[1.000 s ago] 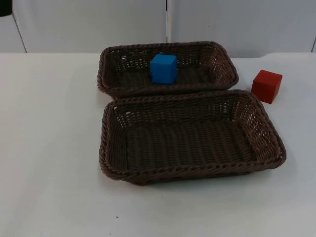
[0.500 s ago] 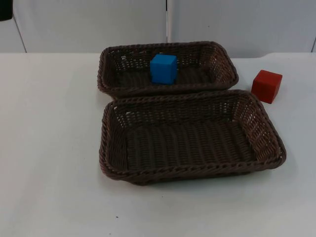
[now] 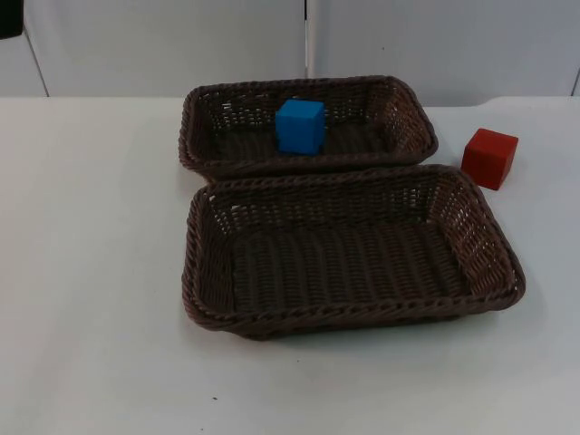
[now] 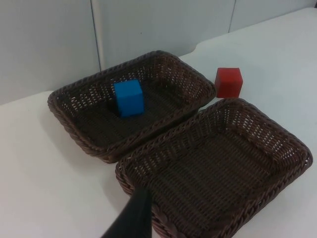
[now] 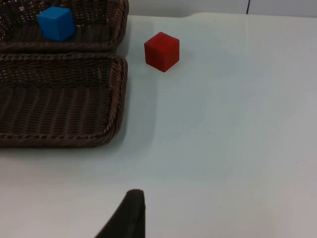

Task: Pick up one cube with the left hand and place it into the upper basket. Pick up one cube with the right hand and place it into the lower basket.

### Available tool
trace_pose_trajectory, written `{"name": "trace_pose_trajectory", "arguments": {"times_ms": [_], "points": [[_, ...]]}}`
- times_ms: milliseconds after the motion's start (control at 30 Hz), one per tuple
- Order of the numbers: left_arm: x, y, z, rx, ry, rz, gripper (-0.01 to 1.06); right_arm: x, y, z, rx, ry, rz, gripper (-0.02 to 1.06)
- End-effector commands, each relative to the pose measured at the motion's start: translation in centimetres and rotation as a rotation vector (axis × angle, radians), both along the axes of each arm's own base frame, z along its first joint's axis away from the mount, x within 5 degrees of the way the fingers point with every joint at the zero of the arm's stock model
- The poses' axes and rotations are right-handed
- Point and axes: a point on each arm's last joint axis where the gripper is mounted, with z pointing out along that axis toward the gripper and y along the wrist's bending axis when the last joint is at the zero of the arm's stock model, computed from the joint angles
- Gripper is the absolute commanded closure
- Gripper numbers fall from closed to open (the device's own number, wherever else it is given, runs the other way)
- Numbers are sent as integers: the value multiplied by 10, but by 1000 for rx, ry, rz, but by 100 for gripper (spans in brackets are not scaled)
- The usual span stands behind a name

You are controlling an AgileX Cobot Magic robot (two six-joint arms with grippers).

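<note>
A blue cube [image 3: 300, 125] sits inside the upper basket [image 3: 204, 149], near its middle — by the look of it, the left arm's half of the job is done. The red cube [image 3: 489, 158] rests on the white table [image 3: 91, 272], just beside the far right corner of the lower basket [image 3: 195, 272] but outside it, so the right arm's pick and placement are judged not yet begun. The two wicker baskets lie close together, long sides nearly touching, and the lower one holds nothing. The left gripper [image 4: 131, 220] hangs high and short of the lower basket, looking across both baskets; the right gripper [image 5: 126, 215] hovers over bare table, well apart from the red cube, with open table between them. Whether either claw is spread or closed cannot be told — one dark fingertip of each is all that shows. Behind the table stands a grey partition wall [image 3: 408, 45].
</note>
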Motion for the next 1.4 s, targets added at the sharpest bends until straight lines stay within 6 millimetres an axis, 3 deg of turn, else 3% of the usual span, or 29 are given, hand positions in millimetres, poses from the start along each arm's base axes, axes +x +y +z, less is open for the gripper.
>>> {"name": "trace_pose_trajectory", "arguments": {"times_ms": [0, 400, 1067, 1367], "points": [[-1, 1, 0, -3, -7, 6, 4, -2, 0, 4, 1, -26, -6, -1], [-1, 1, 0, -2, -6, 6, 4, 28, 2, 37, -8, 55, -10, -1], [-2, 1, -1, -3, 1, 2, 4, 137, 9, 64, -24, 278, -12, -1], [-2, 1, -1, -3, 1, 2, 4, 192, 12, 61, -56, 402, 10, -1]]}}
